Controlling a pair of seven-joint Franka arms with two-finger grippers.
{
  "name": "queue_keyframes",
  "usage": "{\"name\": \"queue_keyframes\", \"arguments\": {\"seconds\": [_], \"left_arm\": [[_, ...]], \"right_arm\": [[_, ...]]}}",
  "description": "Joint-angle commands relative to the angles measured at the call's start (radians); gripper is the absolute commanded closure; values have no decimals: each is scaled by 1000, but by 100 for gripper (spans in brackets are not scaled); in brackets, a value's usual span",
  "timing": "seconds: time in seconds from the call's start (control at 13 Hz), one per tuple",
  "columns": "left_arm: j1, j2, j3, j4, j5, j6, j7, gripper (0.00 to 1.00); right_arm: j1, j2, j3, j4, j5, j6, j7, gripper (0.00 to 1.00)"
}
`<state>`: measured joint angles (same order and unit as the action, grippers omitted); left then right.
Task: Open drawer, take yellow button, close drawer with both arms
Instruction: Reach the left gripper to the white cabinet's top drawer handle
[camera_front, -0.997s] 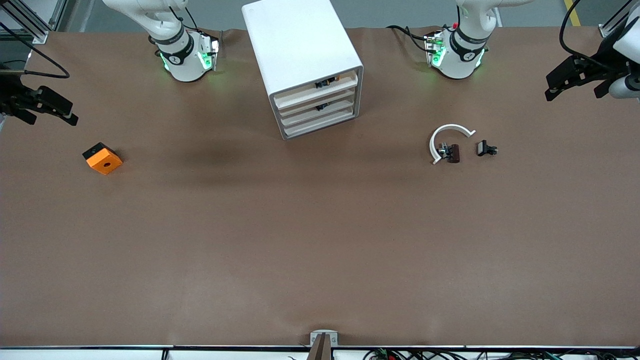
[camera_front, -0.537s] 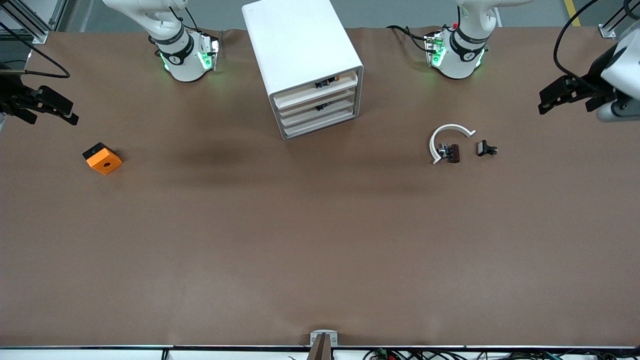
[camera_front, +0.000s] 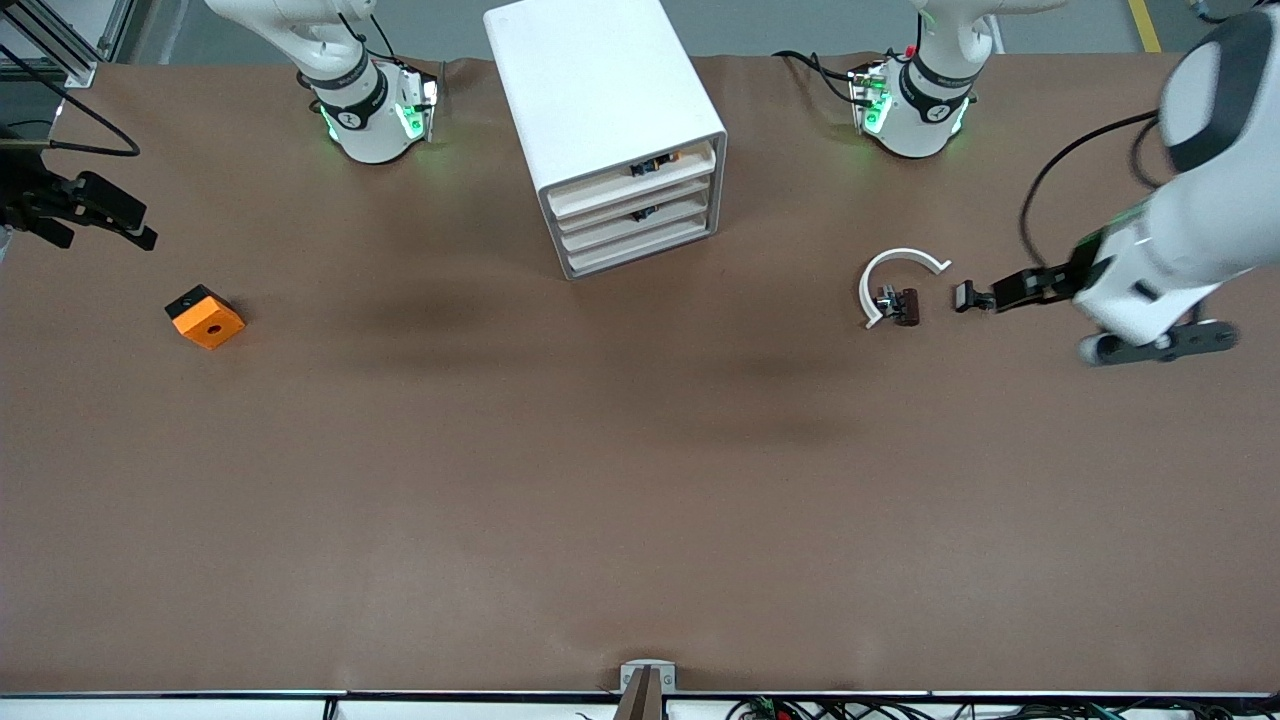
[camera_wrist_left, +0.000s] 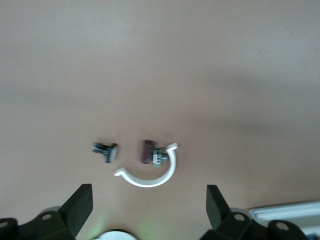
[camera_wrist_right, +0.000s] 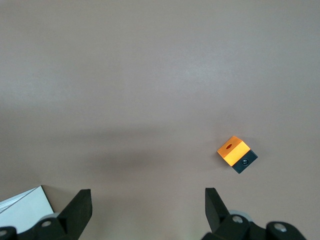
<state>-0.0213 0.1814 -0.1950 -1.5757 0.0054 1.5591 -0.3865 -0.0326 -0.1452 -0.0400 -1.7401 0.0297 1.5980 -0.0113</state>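
Observation:
The white cabinet (camera_front: 600, 90) stands between the two arm bases, with all its drawers pushed in. Its topmost drawer (camera_front: 630, 193) holds a small black and orange part, the button (camera_front: 668, 158), just visible above the front lip. My left gripper (camera_front: 1000, 293) (camera_wrist_left: 149, 200) is open and holds nothing. It hangs over the table beside a small black clip (camera_front: 968, 296) (camera_wrist_left: 107, 150). My right gripper (camera_front: 100, 238) (camera_wrist_right: 147, 202) is open and holds nothing too. It waits at the right arm's end of the table, above an orange square block (camera_front: 205, 316) (camera_wrist_right: 235, 151).
A white C-shaped ring (camera_front: 900, 254) (camera_wrist_left: 150, 181) lies beside the clip, with a dark brown part (camera_front: 907, 306) (camera_wrist_left: 146, 151) at its mouth. The second drawer shows a small black part (camera_front: 645, 212). A metal bracket (camera_front: 647, 675) sits at the table edge nearest the camera.
The left arm has swung in from its end of the table, and its gripper now hangs lower over the table. The right arm has barely moved. The drawers are unchanged.

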Motion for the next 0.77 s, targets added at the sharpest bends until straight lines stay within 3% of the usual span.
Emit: {"name": "queue_keyframes", "arguments": {"seconds": [0.0,0.54,0.69], "left_arm": [[-89,58,-7,-21,-7,47,-193,0],[-290,207,-11,-15,-11,108,-706,0],[-305,227,-11,-15,-92,108,-843,0]], "right_arm": [[-1,-17,0,-13,-8,-3,-10,0],[-3,-16,-1,-6,-8,-4,-10,0],[-4,-16,-1,-7,-8,-10,-9,0]]}}
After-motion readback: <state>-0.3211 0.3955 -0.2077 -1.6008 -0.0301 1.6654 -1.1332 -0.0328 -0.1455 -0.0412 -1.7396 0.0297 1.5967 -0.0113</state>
